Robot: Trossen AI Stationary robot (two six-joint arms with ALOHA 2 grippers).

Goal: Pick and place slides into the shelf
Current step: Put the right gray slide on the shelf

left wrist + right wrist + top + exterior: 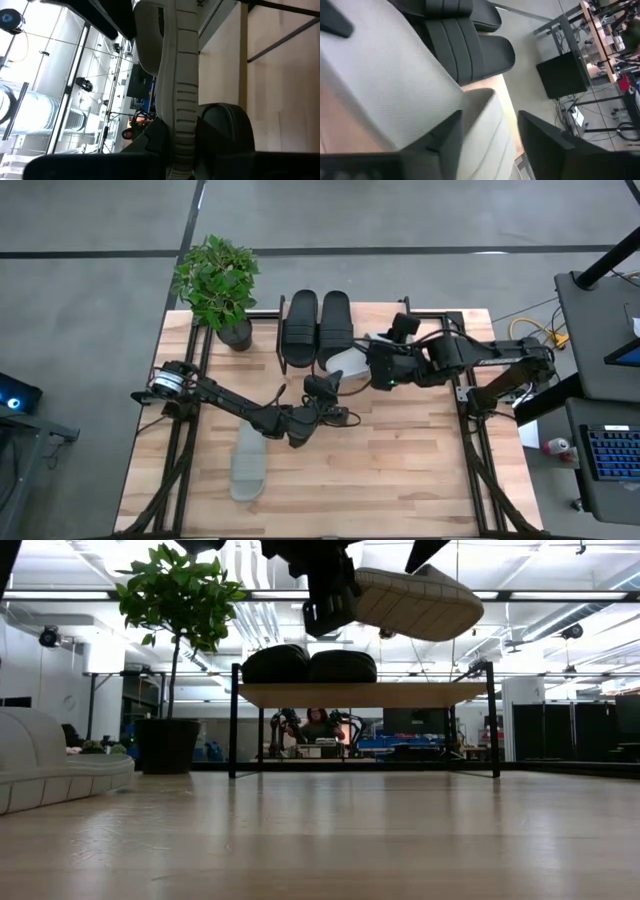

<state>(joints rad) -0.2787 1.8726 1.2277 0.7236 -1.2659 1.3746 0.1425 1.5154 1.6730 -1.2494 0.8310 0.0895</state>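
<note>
A light wooden table (pixel 400 480) of joined planks stands on a grey concrete floor (pixel 420 215) crossed by dark lines, and a potted plant (pixel 218 285) sits at the table's far left corner. The shelf (pixel 360 695), a pale plank on a thin black frame, stands at the far edge of the table, and the two black slides (pixel 318 328) lie side by side on its left part. The left gripper holds a pale slide (pixel 345 364) in the air just beside the black pair, over the shelf; in the low view this slide (pixel 415 602) hangs above the plank without touching it, and the right wrist view shows the right gripper's fingers (pixel 450 137) open around the strap. The left gripper (pixel 322 392) is just in front of the shelf; its wrist view shows the ribbed sole edge (pixel 182 95) between its fingers (pixel 225 127), which are closed on it. The other pale slide (pixel 248 465) lies flat on the table's near left part, well apart from the shelf. Beyond the table, the low view shows a bright hall with ceiling lights, glass partitions and dark cabinets, and a person (pixel 320 725) seated at a far desk. A desk with a keyboard (pixel 612 455) stands to the right of the table.
</note>
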